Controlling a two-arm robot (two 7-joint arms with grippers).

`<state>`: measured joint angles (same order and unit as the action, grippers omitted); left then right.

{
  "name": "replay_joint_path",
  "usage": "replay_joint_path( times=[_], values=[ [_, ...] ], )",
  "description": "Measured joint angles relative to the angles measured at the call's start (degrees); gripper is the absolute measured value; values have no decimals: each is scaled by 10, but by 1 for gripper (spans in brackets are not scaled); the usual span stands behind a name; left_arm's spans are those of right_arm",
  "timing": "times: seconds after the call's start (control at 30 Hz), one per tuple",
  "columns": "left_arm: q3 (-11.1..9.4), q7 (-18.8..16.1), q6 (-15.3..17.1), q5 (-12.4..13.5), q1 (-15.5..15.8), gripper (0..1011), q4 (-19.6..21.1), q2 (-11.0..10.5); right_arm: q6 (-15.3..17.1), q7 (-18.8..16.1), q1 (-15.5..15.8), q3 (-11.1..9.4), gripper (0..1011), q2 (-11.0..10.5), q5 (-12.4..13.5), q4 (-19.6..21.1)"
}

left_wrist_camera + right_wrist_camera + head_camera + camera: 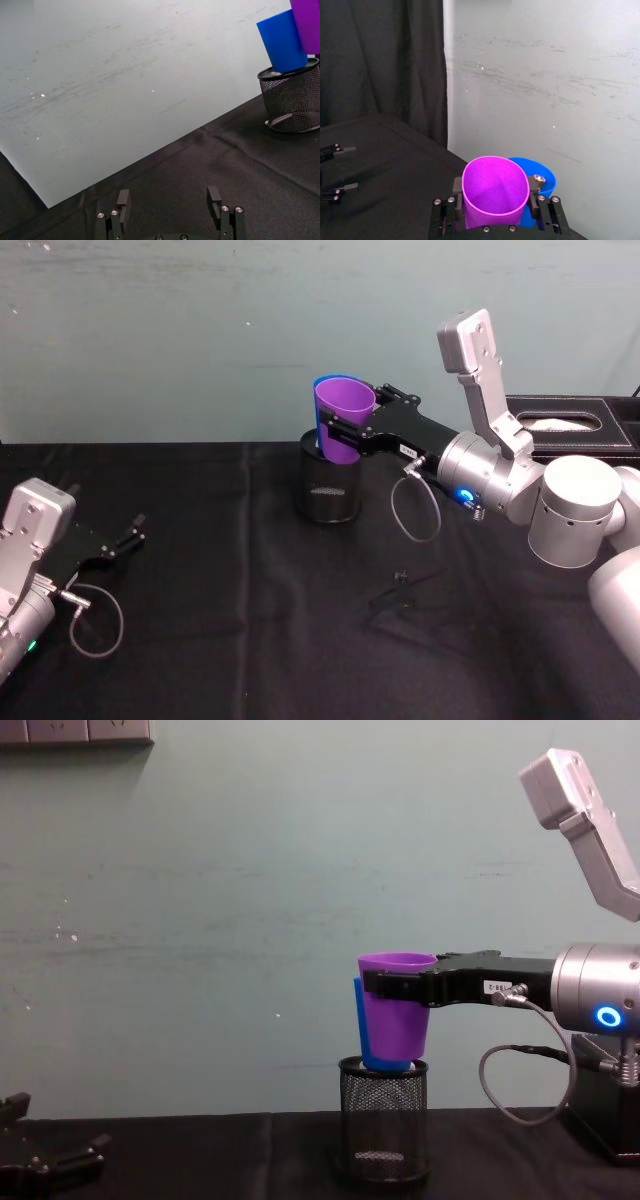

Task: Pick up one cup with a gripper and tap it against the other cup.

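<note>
right gripper (355, 418) grips purple cup (343, 400), touching blue cup (282, 42); left gripper (169, 199) parked, jaws apart

Black two-fingered right gripper (347, 428) on its silver arm (505, 480) was stretched forward and held level, blue ring light (607, 1017) glowed at the wrist, fingers were clamped on a smooth purple plastic tumbler (345, 400), black left gripper (128, 538) sat low at the robot's left, fingers spread apart.
</note>
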<state>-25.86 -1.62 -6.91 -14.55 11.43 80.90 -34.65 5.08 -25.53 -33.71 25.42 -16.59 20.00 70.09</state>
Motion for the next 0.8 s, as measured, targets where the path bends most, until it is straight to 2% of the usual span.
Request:
replay_joint_path(
  times=[0.8],
  values=[
    [0, 0, 0, 0, 0, 1000, 0, 0, -2, -5, -1, -1, 734, 1, 1, -2]
  ],
)
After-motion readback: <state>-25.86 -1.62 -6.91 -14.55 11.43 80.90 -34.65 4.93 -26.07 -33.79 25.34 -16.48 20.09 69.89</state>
